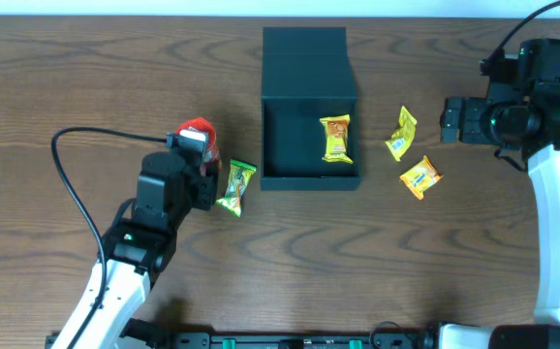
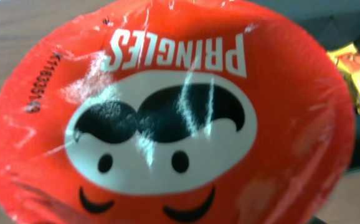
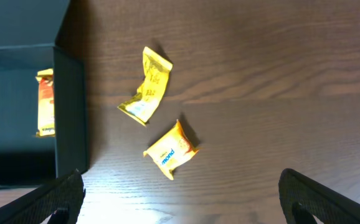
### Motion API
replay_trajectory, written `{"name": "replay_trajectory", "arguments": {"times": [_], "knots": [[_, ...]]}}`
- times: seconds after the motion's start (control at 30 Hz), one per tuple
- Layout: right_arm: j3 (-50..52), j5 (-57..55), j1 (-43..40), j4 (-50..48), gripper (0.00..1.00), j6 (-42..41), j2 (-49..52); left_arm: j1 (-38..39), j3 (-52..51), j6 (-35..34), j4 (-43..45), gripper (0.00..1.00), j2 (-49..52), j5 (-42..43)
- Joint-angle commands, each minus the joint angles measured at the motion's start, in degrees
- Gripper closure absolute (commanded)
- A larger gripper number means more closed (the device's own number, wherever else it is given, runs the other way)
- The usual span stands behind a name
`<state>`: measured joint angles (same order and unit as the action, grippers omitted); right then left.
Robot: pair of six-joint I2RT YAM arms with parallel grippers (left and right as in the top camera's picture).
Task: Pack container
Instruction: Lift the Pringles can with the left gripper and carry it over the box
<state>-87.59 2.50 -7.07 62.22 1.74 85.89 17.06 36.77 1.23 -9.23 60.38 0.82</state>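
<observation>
Brown wooden table (image 1: 67, 78) carries the container (image 1: 309, 68) at its far middle, lid open, with one orange packet (image 1: 336, 138) inside. To its left, the left gripper (image 1: 202, 160) is over the red can (image 1: 199, 129); whether it grips, I cannot tell. The right gripper (image 1: 450, 120) hangs wide open near a yellow packet (image 1: 403, 133).

Red can (image 2: 167, 118) lid: "PRINGLES" in white, upside down; small black code at edge illegible.
</observation>
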Motion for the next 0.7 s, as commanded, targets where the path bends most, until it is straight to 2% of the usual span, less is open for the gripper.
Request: {"name": "replay_trajectory", "arguments": {"times": [0.0, 0.1, 0.33, 0.5, 0.67], "knots": [[-0.79, 1.20, -0.39, -0.07, 0.01, 0.46, 0.72, 1.99, 5.60, -2.16, -4.46, 0.44, -0.50, -1.38], [-0.79, 1.20, -0.39, -0.15, 0.01, 0.48, 0.72, 5.16, 9.42, -4.52, -7.76, 0.45, -0.39, -1.40], [-0.79, 1.20, -0.39, -0.57, 0.01, 0.46, 0.72, 12.85, 12.59, -16.52, -7.96, 0.53, 3.23, -1.25], [-0.79, 1.18, -0.42, -0.76, 0.01, 0.48, 0.72, 20.28, 16.74, -19.82, -7.87, 0.52, 11.39, -1.22], [-0.79, 1.18, -0.42, -0.74, 0.01, 0.48, 0.72, 22.73, 23.56, -20.15, -8.31, 0.52, 19.32, -1.27]]}}
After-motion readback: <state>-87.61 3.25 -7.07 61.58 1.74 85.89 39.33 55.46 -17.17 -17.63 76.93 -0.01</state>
